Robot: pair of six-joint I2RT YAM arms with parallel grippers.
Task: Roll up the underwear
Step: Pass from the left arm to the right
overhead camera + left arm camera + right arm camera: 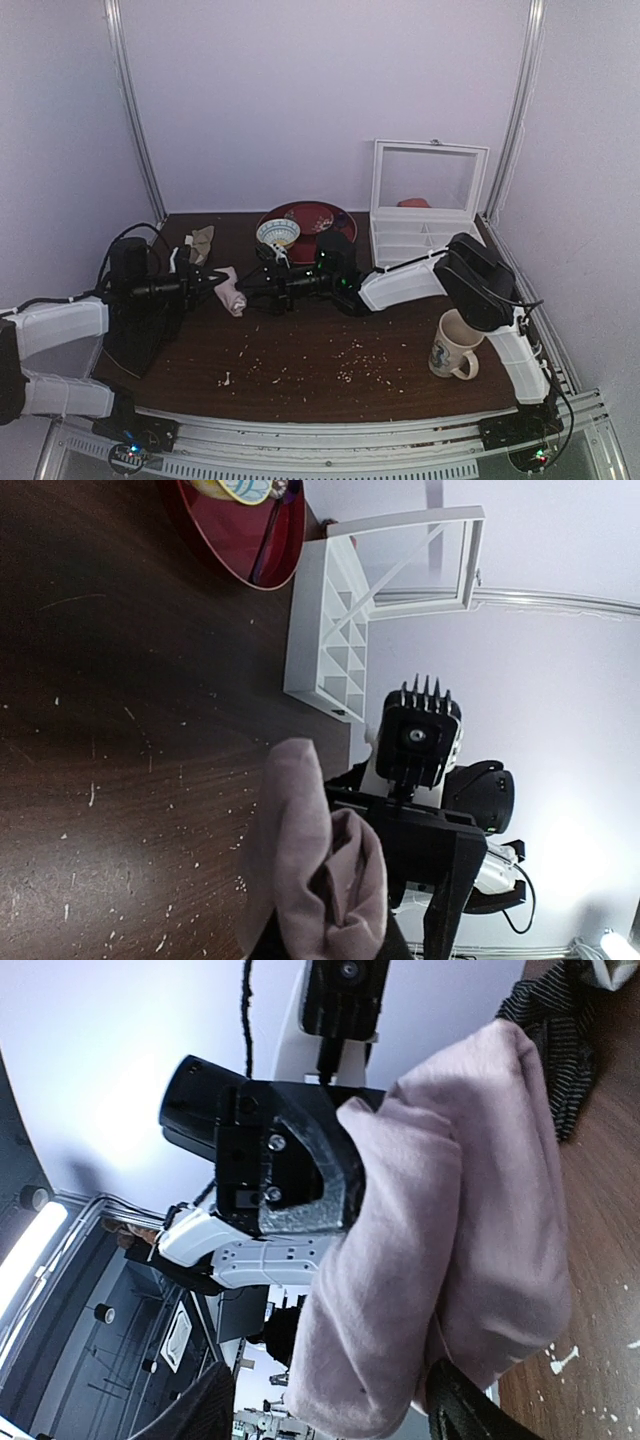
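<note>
Top external view: the bunched pink underwear (231, 291) is seen left of the red plate (315, 222) and nearer the arms, low over the desk (330, 345). It is pinched by the left hand (216, 280). The right hand (258, 291), on the bundle's plate side, is spread wide, with fabric between its fingers (215, 1405).

No lettering, number or brand can be read anywhere. The cream ceramic mug (455, 347) on the dark wooden surface (300, 350) bears a bluish printed mark on its side, too blurred to make out.
</note>
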